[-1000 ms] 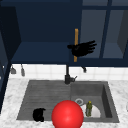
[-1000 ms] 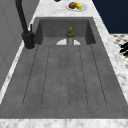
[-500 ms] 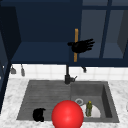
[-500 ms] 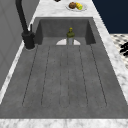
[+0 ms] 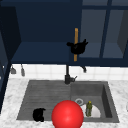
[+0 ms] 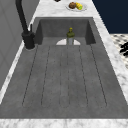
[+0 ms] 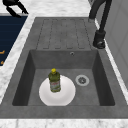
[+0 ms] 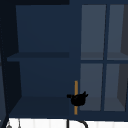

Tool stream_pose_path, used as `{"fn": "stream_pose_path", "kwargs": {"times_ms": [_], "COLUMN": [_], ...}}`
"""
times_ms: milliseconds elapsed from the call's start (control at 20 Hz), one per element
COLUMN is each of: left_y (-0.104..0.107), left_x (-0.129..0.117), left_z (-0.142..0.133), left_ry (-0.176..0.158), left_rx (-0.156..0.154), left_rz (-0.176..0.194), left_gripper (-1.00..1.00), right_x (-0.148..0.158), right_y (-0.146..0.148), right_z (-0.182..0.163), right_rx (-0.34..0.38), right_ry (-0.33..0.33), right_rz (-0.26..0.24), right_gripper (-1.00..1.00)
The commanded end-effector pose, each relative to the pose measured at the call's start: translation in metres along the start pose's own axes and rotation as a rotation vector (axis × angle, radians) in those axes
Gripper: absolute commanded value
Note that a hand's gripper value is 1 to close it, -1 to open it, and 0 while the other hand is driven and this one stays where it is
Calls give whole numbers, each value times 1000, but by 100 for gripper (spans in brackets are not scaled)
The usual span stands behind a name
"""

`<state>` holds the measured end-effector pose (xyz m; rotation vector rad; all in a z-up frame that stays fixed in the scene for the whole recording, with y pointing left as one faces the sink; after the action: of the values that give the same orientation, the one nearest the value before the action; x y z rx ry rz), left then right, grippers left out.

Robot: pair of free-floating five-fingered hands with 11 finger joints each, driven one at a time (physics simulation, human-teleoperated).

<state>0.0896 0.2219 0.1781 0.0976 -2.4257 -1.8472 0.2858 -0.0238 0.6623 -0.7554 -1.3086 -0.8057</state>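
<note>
From the front, the right hand (image 5: 78,47) is up at the wall cabinet (image 5: 45,30), its fingers curled round the orange door handle (image 5: 76,35), a vertical bar on the edge of the glazed cabinet door (image 5: 105,32). The left hand (image 5: 38,114) hangs low at the front left corner of the sink (image 5: 45,92); whether its fingers are curled or loose I cannot tell. Beside it, a red ball (image 5: 67,114) sits in front of the sink's near edge. A green bottle (image 5: 89,108) stands upright on a white plate (image 5: 96,113) in the basin, with the drain (image 5: 79,101) just left of it and the black faucet (image 5: 67,75) behind.

From the left side, the bottle (image 6: 70,36) stands at the far end past the ribbed drainboard (image 6: 65,75), the faucet (image 6: 25,25) at the left, and a hand (image 6: 124,48) shows at the right edge.

From the right side, the bottle (image 7: 54,80) is upright on the plate (image 7: 66,96), and a hand (image 7: 13,6) is at the top left corner.

In the upper view, the right hand (image 8: 78,98) grasps the handle (image 8: 76,86) low on the bar, beside the open cabinet shelves (image 8: 37,57).
</note>
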Motion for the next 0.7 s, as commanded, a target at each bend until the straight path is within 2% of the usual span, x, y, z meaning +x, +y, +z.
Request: {"fn": "stream_pose_path", "kwargs": {"times_ms": [0, 150, 300, 400, 450, 500, 650], "left_y": [0, 0, 0, 0, 0, 0, 0], "left_x": [0, 0, 0, 0, 0, 0, 0], "left_z": [0, 0, 0, 0, 0, 0, 0], "left_ry": [0, 0, 0, 0, 0, 0, 0], "left_rx": [0, 0, 0, 0, 0, 0, 0], "left_rz": [0, 0, 0, 0, 0, 0, 0], "left_gripper": [0, 0, 0, 0, 0, 0, 0], "right_x": [-13, -15, -10, -12, -9, -10, -11], "right_y": [26, 26, 5, -11, -21, -29, -43], "right_z": [-19, -19, -11, 4, 9, 8, 8], "right_rx": [-1, -13, -57, -22, 9, 31, 66], "right_ry": [48, 41, 19, -40, -74, -99, -112], "right_rz": [-37, -65, -76, -94, -141, -158, -155], "right_gripper": [100, 100, 100, 100, 100, 100, 100]}}
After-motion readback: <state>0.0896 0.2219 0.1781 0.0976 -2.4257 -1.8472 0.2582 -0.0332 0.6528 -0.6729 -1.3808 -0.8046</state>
